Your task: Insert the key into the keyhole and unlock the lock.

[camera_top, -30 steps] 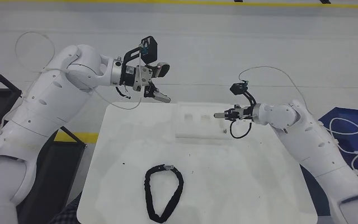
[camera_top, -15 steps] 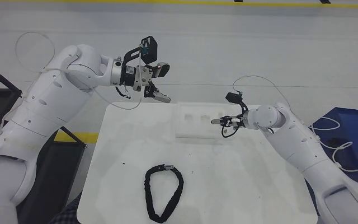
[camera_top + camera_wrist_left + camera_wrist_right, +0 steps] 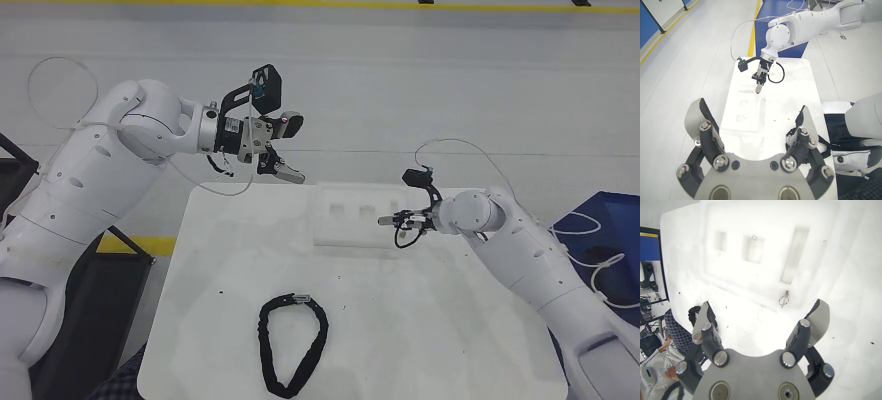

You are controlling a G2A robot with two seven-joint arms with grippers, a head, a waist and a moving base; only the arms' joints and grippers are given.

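A small silver key on a ring lies on the rim of a white foam tray, just outside its long recess. My right gripper hovers open just short of the key, nothing between its fingers; in the top view the right gripper sits at the tray's right end. A black chain lock lies looped near the table's front. My left gripper hangs open and empty, and the top view places the left gripper above the table's back left corner.
The foam tray has three recesses; a tiny ring lies in the middle one. The white table is bare between tray and lock. A blue cabinet stands beyond the table's right side.
The right arm has swung in toward the foam tray's right end and lowered, mostly in the first half second. The left arm has kept still.
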